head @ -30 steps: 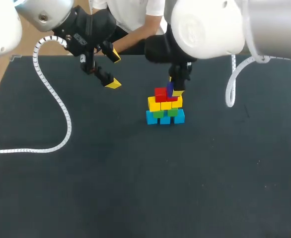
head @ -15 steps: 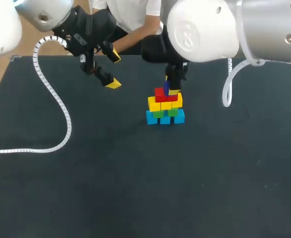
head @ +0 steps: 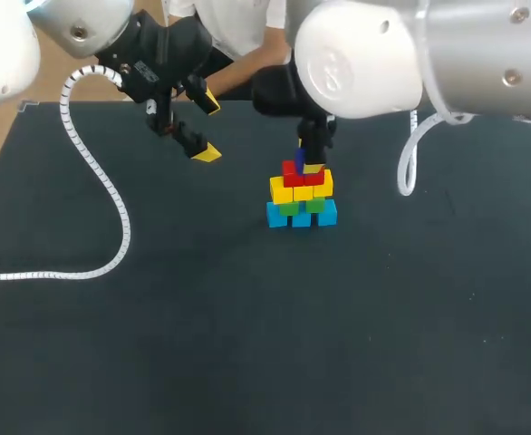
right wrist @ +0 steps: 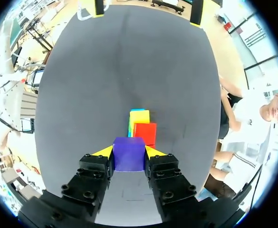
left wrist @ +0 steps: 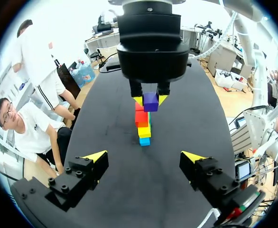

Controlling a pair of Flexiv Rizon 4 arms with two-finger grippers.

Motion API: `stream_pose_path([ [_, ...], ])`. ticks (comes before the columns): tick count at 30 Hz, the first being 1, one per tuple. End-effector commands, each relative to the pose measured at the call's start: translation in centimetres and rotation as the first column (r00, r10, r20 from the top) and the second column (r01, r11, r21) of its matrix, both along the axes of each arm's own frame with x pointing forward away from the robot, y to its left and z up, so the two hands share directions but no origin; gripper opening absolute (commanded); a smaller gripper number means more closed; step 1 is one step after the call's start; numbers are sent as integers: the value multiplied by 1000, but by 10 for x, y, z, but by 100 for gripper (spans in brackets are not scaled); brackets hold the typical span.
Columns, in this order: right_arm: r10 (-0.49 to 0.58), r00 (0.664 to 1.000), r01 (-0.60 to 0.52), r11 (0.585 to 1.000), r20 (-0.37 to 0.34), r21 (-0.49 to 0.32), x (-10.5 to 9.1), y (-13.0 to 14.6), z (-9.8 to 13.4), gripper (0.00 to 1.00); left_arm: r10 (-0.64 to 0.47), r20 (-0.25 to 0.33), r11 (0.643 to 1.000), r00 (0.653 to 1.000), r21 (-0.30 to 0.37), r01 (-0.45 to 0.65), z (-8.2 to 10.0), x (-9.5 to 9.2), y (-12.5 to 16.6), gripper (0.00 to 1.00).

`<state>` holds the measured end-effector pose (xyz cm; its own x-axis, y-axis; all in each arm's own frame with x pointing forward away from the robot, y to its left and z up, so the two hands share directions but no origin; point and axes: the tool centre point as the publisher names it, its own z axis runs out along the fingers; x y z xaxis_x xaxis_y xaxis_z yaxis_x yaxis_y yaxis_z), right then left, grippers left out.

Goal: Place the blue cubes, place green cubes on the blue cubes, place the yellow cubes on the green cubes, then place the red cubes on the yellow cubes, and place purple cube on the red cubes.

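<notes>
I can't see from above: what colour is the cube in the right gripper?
Purple. The cube shows best in the right wrist view, in the right gripper.

Robotics lab, bench set-up. Evidence: two white industrial arms, L arm (head: pixel 30 36) and R arm (head: pixel 383 54), each w/ a black two-finger gripper tipped in yellow, mounted over one table (head: pixel 247 344) covered in a dark mat, w/ a spiral-wrapped cable (head: pixel 102 195) trailing loose across it. The work piece is a test prop, i.e. a stack of small coloured cubes (head: pixel 302 198) (blue, green, yellow, red from the base up), w/ a purple cube (right wrist: pixel 128 156) pinched in the R gripper (right wrist: pixel 128 152) just above the stack.
</notes>
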<state>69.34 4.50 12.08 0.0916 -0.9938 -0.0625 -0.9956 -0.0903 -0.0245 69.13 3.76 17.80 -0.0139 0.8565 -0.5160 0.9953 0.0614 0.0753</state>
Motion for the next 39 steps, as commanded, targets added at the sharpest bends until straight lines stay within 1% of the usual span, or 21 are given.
stream_pose_path([
  [1,-19,1000,19,1000,6,7,1,0,-2,0,-4,-2,1000,1000,-1,4,0,2,1,100],
  [4,-49,999,49,999,12,18,2,-3,-3,0,-4,-2,1000,1000,-1,4,0,2,1,100],
  [10,-60,998,60,998,9,15,3,-5,-4,0,-4,-2,1000,1000,-1,4,0,2,1,100],
  [17,-47,999,47,999,9,1,3,-3,-4,0,-4,-2,1000,1000,-1,4,0,2,1,100],
  [30,-49,999,49,999,0,-2,11,-2,-11,0,-4,-2,1000,1000,-1,4,0,2,1,100],
  [39,-46,999,46,999,2,-3,17,0,-10,0,-4,-2,1000,1000,-1,4,0,2,1,100],
])
